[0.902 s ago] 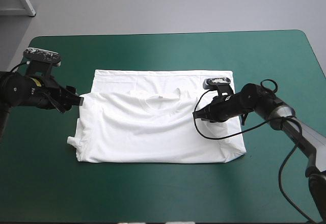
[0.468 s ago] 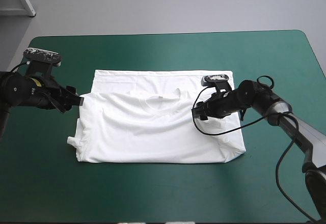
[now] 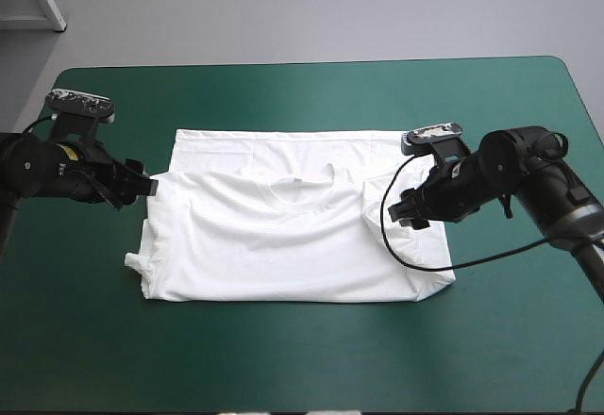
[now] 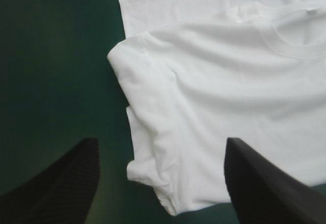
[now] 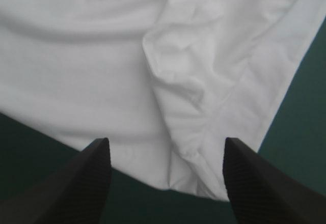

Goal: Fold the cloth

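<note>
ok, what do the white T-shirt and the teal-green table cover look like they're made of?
White short-sleeved T-shirt: thin, soft knit, probably cotton, matte; it lies in soft wrinkles with a ribbed collar. Teal-green table cover: smooth, with a faint sheen toward the far edge; material unclear.

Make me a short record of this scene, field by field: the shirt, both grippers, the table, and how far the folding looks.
Cloth: white T-shirt, lying flat, collar toward the far edge, another layer showing beyond the collar
Left gripper: open, at the shirt's left edge by the shoulder, gripping nothing
Right gripper: open, over the shirt's right part, gripping nothing
Table: teal-green cover, shirt near its middle
Fold state: partly folded, not yet a bundle
</note>
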{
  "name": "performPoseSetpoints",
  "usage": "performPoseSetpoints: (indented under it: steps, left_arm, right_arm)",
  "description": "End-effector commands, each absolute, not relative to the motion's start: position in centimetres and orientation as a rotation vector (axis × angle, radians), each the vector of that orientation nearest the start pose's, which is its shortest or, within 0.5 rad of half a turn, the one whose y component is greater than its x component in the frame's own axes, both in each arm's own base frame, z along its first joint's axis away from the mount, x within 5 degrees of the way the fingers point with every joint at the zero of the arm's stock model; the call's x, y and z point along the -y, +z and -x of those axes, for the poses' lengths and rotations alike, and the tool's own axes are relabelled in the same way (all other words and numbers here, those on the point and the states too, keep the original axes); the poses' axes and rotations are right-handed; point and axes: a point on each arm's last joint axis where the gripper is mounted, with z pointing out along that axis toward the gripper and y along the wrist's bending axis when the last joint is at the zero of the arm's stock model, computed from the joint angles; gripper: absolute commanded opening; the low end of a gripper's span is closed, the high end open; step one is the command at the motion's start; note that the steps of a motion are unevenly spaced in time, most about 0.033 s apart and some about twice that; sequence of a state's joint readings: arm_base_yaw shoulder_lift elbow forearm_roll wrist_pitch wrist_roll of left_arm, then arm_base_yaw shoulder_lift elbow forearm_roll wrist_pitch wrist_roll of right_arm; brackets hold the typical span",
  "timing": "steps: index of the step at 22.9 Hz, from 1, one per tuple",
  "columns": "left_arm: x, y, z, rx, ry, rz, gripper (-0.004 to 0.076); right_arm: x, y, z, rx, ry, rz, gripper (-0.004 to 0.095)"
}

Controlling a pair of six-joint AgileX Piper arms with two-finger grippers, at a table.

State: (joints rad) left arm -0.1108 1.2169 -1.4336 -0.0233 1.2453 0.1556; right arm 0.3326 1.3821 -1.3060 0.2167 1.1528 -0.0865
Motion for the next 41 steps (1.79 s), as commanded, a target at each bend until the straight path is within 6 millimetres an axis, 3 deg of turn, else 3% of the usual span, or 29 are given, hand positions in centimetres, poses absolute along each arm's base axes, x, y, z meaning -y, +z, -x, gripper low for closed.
performPoseSetpoints:
  steps: [1,6,9,16,22,24,30,38,41]
  left_arm:
    - [2.8,43.3,-20.9,-2.482,-0.059,-0.330,0.0503]
    - [2.7,39.6,-20.9,-2.610,-0.039,-0.343,0.0503]
    - [2.7,35.7,-20.9,-2.721,-0.044,-0.350,0.0503]
    - [2.6,27.0,-20.6,-2.810,-0.046,-0.326,0.0503]
    - [2.9,22.0,-23.6,-2.924,-0.045,-0.331,0.0491]
    - [3.1,20.7,-24.0,-2.987,-0.072,-0.319,0.0419]
    - [3.5,20.2,-24.3,-2.987,-0.118,-0.391,0.0022]
    - [3.4,20.2,-24.3,-2.985,-0.114,-0.396,0.0021]
    - [3.4,20.2,-24.2,-2.988,-0.115,-0.403,0.0021]
  right_arm:
    - [-9.7,37.2,-22.6,-2.614,0.363,0.500,0.0537]
    - [-7.9,37.4,-18.1,-2.574,0.346,0.453,0.0532]
    - [-7.1,37.2,-15.9,-2.556,0.351,0.428,0.0532]
    - [-6.6,35.6,-14.9,-2.593,0.332,0.425,0.0532]
    - [-6.9,34.1,-14.6,-2.641,0.376,0.457,0.0531]
    - [-6.9,33.9,-14.6,-2.643,0.363,0.484,0.0531]
    - [-7.3,33.1,-15.8,-2.654,0.343,0.537,0.0530]
    - [-8.4,30.4,-19.6,-2.704,0.315,0.555,0.0530]
    - [-9.0,28.0,-21.9,-2.762,0.263,0.563,0.0530]
